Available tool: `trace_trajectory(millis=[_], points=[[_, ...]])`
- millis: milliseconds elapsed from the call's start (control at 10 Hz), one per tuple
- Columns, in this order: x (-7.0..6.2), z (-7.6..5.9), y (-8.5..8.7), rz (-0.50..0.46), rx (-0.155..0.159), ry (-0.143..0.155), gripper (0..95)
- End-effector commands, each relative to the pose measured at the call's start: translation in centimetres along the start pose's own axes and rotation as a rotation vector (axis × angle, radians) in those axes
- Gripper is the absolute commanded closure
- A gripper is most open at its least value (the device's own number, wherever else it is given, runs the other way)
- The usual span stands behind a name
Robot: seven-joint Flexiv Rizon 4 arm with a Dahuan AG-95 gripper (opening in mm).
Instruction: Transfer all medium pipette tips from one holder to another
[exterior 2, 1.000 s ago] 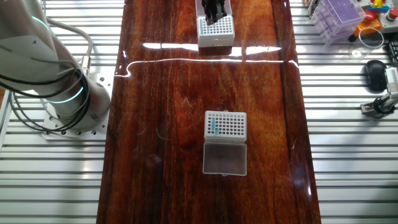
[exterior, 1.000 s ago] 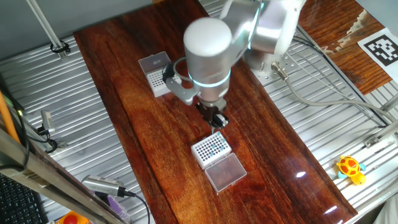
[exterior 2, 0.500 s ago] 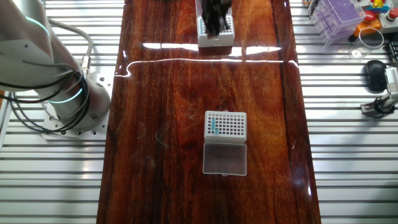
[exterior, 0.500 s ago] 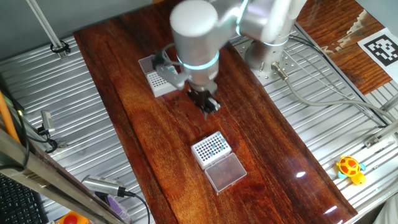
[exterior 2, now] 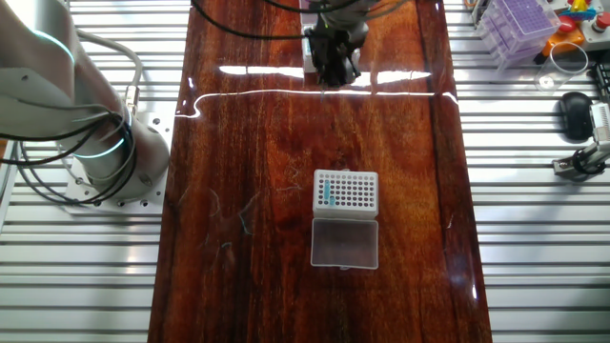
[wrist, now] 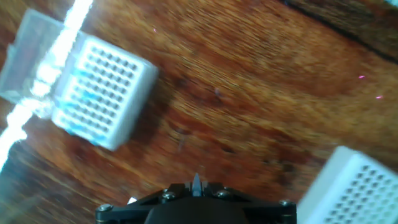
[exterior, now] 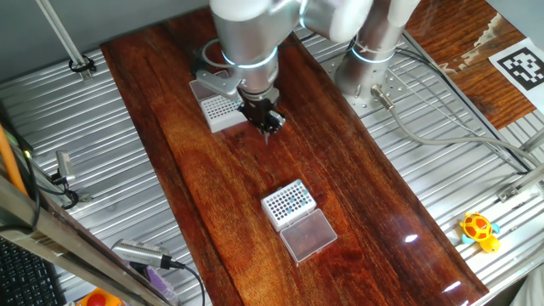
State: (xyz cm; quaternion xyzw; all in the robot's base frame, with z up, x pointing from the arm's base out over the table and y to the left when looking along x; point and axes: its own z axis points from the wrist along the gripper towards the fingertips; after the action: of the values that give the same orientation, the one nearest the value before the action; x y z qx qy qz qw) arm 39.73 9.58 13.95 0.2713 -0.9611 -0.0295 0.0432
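Medium pipette tips (exterior 2: 326, 194), tiny teal-blue plastic cones, sit in a column at the left edge of the white perforated holder box (exterior: 289, 202) near the middle of my dark wooden bench (exterior: 340, 178), its clear lid (exterior: 308, 235) lying open beside it. My black pincer (exterior: 265, 121) hangs just beside the second white holder box (exterior: 219, 110) at upper left, a thin tip poking from its end (wrist: 196, 181). Its jaws stand nearly shut.
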Motion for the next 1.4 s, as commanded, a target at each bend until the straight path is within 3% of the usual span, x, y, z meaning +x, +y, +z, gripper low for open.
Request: trace_trajectory(millis=[100, 300, 400, 700, 900, 1200, 1400], points=[[0.1, 0.0, 0.0, 0.143, 0.009, -0.018, 95.0], [0.1, 0.0, 0.0, 0.206, 0.017, -0.025, 95.0], [0.5, -0.1, -1.0, 0.192, 0.02, -0.026, 95.0], [3.0, -0.7, -8.0, 0.086, 0.019, -0.024, 95.0], [3.5, -1.3, -11.5, 0.028, 0.015, -0.016, 95.0], [3.6, -1.3, -11.7, 0.063, 0.001, -0.028, 95.0], [3.6, -1.3, -11.7, 0.106, 0.014, -0.023, 95.0]])
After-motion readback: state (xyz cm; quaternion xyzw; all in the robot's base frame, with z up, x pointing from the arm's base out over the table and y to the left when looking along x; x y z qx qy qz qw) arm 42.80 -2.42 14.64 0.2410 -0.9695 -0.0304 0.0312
